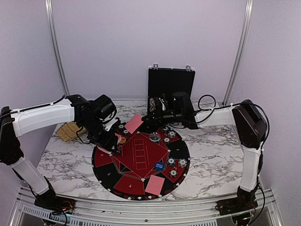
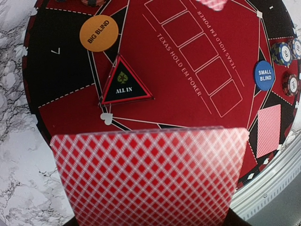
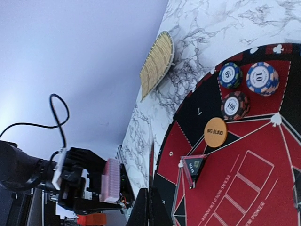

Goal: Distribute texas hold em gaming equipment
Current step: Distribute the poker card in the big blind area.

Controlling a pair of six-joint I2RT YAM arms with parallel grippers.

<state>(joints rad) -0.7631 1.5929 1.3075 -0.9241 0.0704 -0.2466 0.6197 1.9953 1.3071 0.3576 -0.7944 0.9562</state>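
— over the mat point(image 1: 108, 176), who holds what?
— left gripper point(image 1: 114, 138) clasps the card stack point(image 2: 150, 174), jaws partway; right gripper point(image 1: 145, 118) pinches one card point(image 1: 134, 123). its thin edge grip may slip, dropping it off-seat.

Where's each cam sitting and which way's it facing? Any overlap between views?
Top external: above and behind the bases, looking down on the round mat, black case behind it; left arm and right arm both show.
Left wrist: over the mat's left side, looking down across it; the red-backed cards in its grip fill the foreground.
Right wrist: low over the mat, facing left toward the left hand; its own fingers show at bottom.
Shared: both wrists see the orange BIG BLIND disc.
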